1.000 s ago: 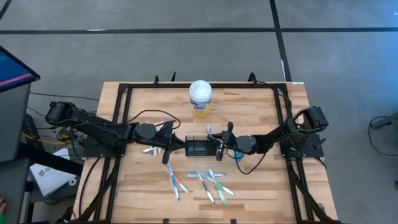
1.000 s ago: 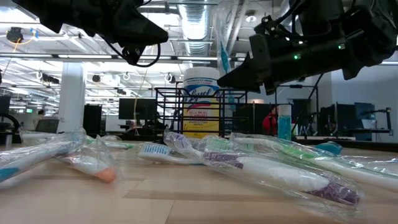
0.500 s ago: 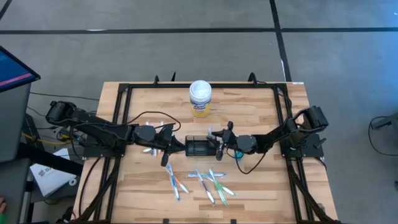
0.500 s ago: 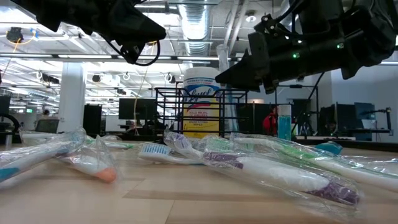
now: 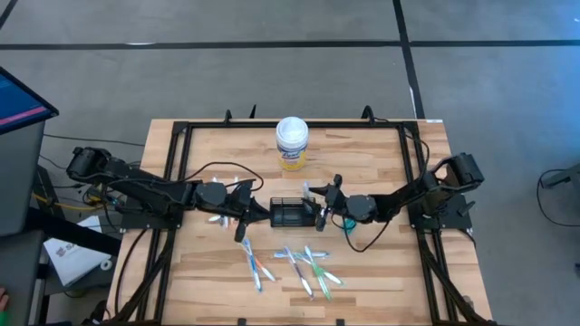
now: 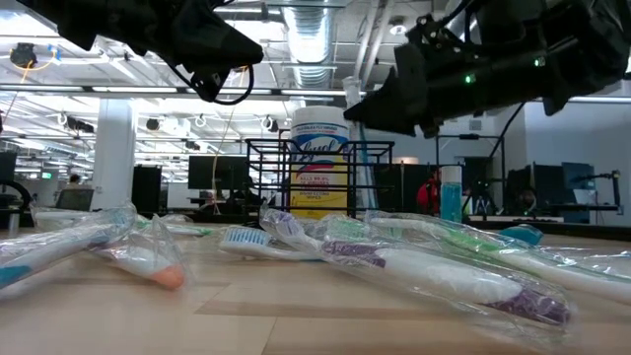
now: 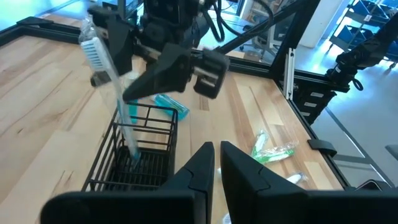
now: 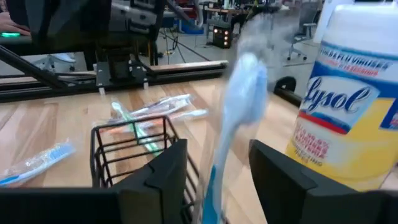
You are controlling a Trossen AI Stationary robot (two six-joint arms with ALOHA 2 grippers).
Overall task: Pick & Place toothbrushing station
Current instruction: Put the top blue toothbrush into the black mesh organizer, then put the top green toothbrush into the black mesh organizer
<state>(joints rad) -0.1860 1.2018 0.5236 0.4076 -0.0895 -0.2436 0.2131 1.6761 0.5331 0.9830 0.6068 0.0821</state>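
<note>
**Brush standing in the wire holder**

A pale wooden table (image 5: 381, 272) sits on a grey floor, with an open workshop beyond it in the low view. Near the table's middle stands the toothbrushing station (image 5: 291, 215), a low black wire box, between the two grippers. The right gripper (image 5: 319, 210) is just beside its one short end, fingers open around a wrapped toothbrush (image 7: 111, 87) that stands nearly upright. Its bristle head is up, and its lower end reaches down inside the station, seen in the left wrist view. From this gripper the holder lies directly below and slightly ahead; the brush is already down in it, so the coming move looks like the open gripper backing away. The left gripper (image 5: 246, 210) waits just off the opposite short end, fingers pressed together and holding nothing. More wrapped toothbrushes (image 5: 304, 264) lie loose on the near side of the grippers. A white wipes canister (image 5: 292, 142) stands on the far side.
</note>
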